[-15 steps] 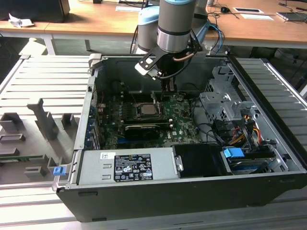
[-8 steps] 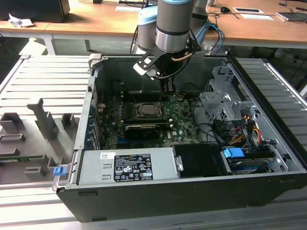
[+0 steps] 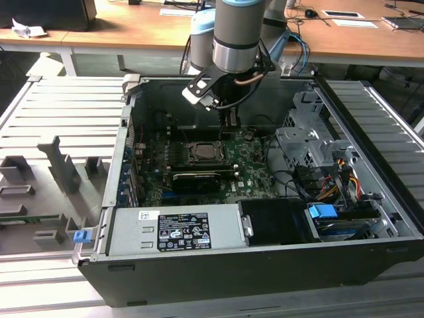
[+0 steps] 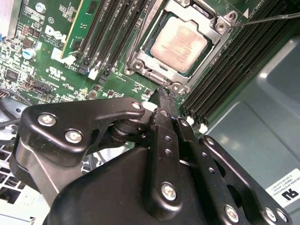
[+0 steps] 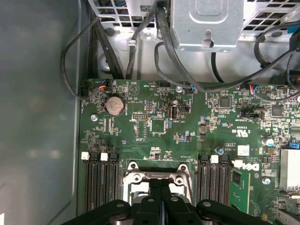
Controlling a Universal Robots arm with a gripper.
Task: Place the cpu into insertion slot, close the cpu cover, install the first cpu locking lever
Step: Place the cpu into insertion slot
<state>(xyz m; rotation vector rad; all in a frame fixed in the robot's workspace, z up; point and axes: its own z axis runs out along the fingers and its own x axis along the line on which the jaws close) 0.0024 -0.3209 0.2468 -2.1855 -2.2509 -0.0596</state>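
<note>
The cpu [image 4: 179, 40], a square chip with a dull silver-tan top, lies flat in the socket on the green motherboard [image 4: 51, 56]. The cpu cover [image 4: 219, 24], a grey metal frame, lies down around it, the chip showing through its window. A thin metal lever rod [image 4: 267, 18] sticks out past one corner of the socket. My gripper [image 4: 164, 91] is shut with nothing between its fingers, the tips just beside the socket's edge. In the exterior view the gripper [image 3: 228, 124] hangs inside the open computer case just behind the socket with the cpu [image 3: 207, 152]. In the first wrist view the gripper [image 5: 160, 182] is over the socket frame [image 5: 138, 178].
Black memory slots [image 4: 117, 33] flank the socket on both sides. A grey power supply [image 3: 175, 228] fills the case's front, a black card [image 3: 195, 180] lies before the socket, and a drive cage [image 3: 311, 146] with cables [image 5: 168, 56] stands at the exterior view's right. A grey fixture tray [image 3: 53, 172] lies outside.
</note>
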